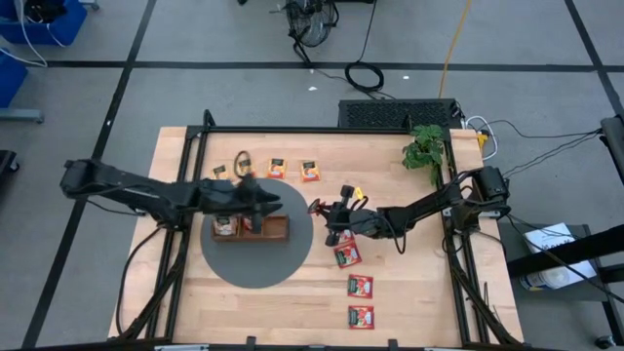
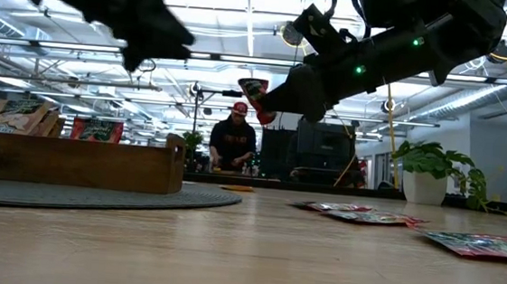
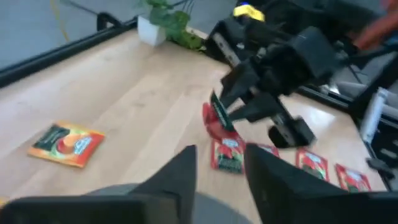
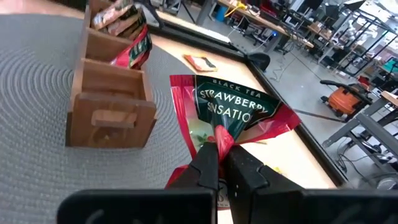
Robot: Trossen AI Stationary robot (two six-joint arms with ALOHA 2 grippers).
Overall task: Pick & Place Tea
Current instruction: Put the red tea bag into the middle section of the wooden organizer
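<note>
red "strawberry sensation" black tea packet [image 4: 231,121] clamped in right end effector [image 4: 219,163], left end effector [image 3: 219,168] apart

Wood table [image 1: 409,302] w/ grey mat [image 1: 244,268], potted plant [image 1: 425,148], loose tea packets [image 1: 361,287].

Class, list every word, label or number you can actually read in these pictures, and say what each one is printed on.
"BLACK TEA": top line on the red-and-green tea packet pinched in the right gripper.
"STRAWBERRY": large word below it, the last letter creased.
"SENSATIO…": next line, the end hidden by a fold.
Too blurred or small to read: the print on the orange packet, the red packets on the table and the packets in the wooden tray.
</note>
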